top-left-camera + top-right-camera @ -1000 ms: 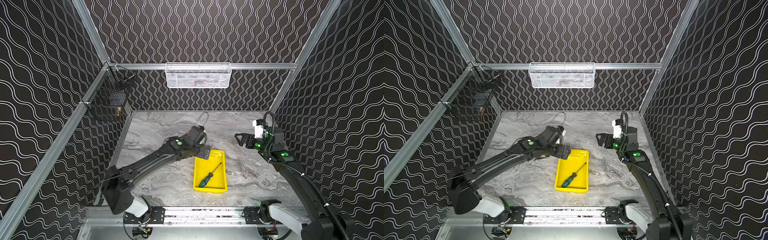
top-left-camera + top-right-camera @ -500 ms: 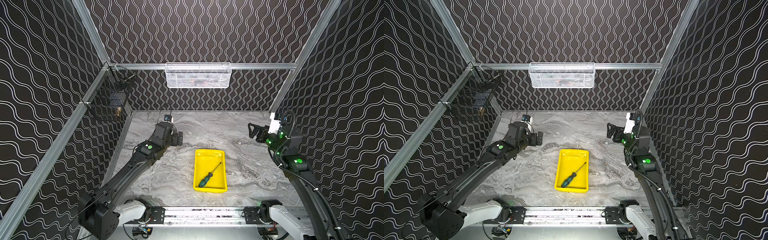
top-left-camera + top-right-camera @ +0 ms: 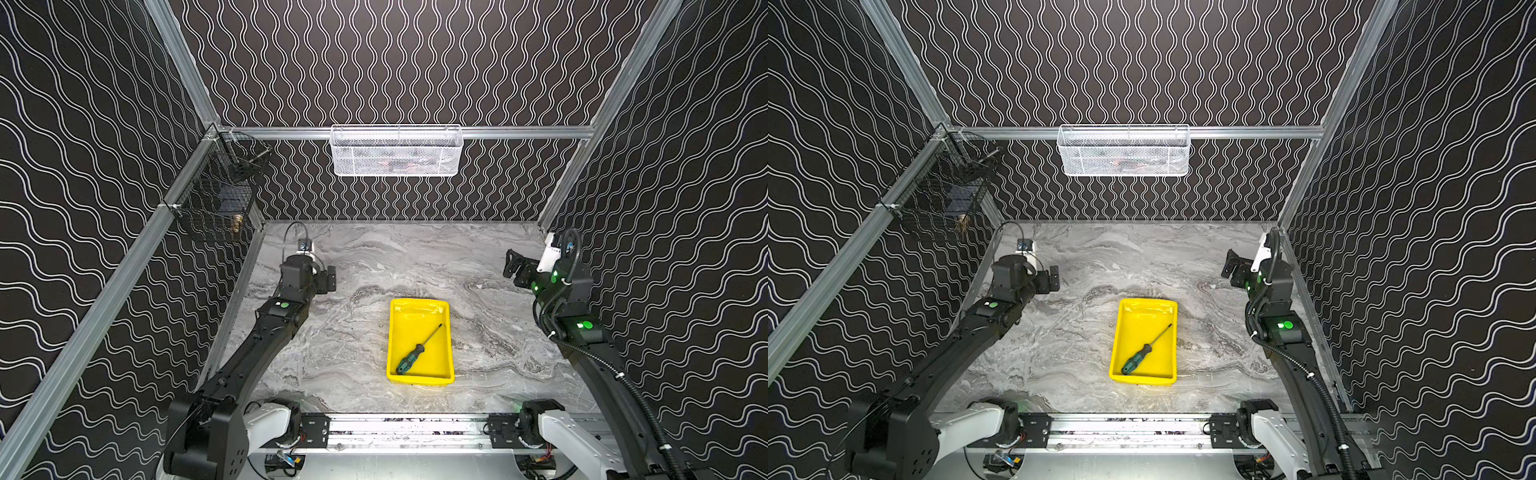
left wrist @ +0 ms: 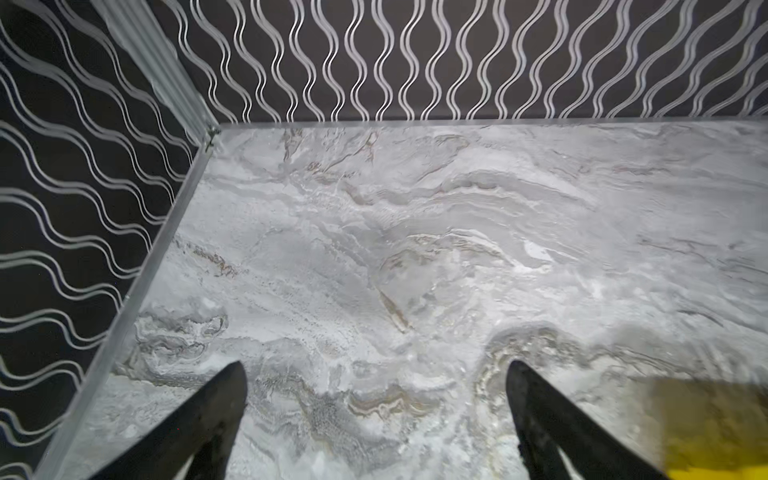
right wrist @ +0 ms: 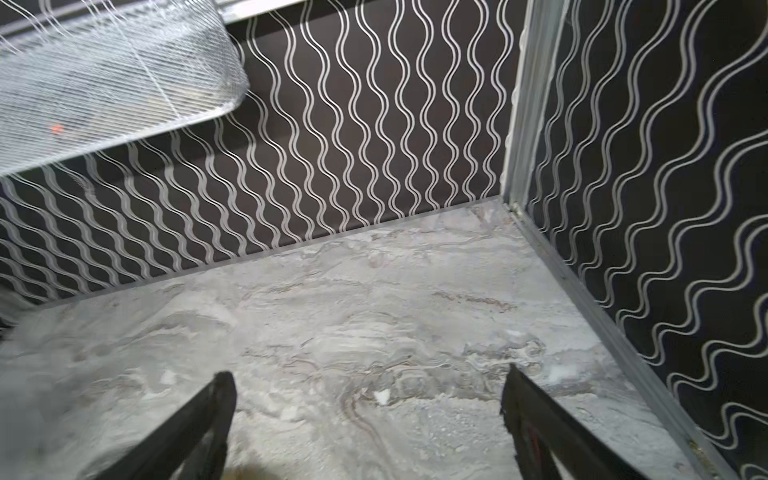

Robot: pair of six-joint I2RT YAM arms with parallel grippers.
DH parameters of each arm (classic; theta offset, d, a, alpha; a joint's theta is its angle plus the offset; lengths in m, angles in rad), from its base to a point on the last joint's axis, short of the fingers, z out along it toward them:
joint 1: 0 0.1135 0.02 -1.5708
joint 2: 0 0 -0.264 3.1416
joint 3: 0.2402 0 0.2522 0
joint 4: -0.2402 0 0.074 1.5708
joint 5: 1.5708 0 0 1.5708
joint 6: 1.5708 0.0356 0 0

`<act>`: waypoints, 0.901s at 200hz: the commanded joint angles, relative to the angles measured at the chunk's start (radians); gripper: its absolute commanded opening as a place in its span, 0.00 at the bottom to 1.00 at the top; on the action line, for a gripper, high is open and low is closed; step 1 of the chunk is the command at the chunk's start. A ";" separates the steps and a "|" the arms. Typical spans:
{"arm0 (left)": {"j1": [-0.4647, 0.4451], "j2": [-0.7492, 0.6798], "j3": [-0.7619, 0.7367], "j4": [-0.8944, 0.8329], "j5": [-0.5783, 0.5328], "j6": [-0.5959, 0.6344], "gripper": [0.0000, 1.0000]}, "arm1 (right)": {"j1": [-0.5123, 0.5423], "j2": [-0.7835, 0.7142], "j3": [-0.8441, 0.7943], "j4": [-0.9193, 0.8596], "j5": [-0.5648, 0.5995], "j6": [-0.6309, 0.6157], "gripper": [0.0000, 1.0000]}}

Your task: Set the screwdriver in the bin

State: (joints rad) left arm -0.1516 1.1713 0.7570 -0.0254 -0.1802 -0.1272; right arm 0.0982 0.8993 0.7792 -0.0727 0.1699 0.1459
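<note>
Yellow bin [image 3: 419, 305] holds the screwdriver [image 3: 419, 350], seen in both top views only; left end effector [image 4: 376, 365], right end effector [image 5: 369, 372] gape wide.

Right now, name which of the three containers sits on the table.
The yellow bin, holding the screwdriver; the white mesh basket and black wire basket hang higher up.

in a top view the green-and-black screwdriver [image 3: 417, 351] lies diagonally inside the yellow tray [image 3: 438, 361], its handle toward the near left corner and its shaft tip toward the right wall. the tray sits on the grey marbled tabletop [image 3: 353, 345]. the left gripper [image 3: 330, 279] and right gripper [image 3: 511, 266] hang well apart from it, each near its side wall. a white mesh basket [image 3: 397, 153] hangs on the back rail.
</note>
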 commanded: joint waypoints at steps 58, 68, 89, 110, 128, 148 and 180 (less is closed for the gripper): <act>0.154 0.066 -0.255 0.449 0.138 0.049 0.99 | 0.002 0.044 -0.487 0.791 0.011 -0.172 1.00; 0.157 0.073 -0.271 0.473 0.138 0.052 0.99 | 0.001 0.070 -0.477 0.775 0.004 -0.185 0.99; 0.185 0.079 -0.296 0.517 0.144 0.051 0.99 | 0.000 0.095 -0.470 0.797 0.005 -0.187 1.00; 0.191 0.067 -0.297 0.506 0.164 0.058 0.99 | -0.003 0.093 -0.468 0.812 0.006 -0.184 1.00; 0.194 0.055 -0.314 0.535 0.168 0.071 0.99 | -0.011 0.090 -0.464 0.801 0.010 -0.200 0.99; 0.202 0.053 -0.331 0.560 0.171 0.049 0.99 | -0.022 0.075 -0.471 0.807 0.010 -0.157 1.00; 0.205 0.094 -0.379 0.686 0.178 0.063 0.99 | -0.052 0.056 -0.528 0.913 0.014 -0.084 1.00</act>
State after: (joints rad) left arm 0.0502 1.2362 0.4042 0.5304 -0.0147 -0.0761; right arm 0.0597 0.9649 0.2810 0.7216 0.1738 -0.0097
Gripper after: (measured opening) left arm 0.987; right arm 0.995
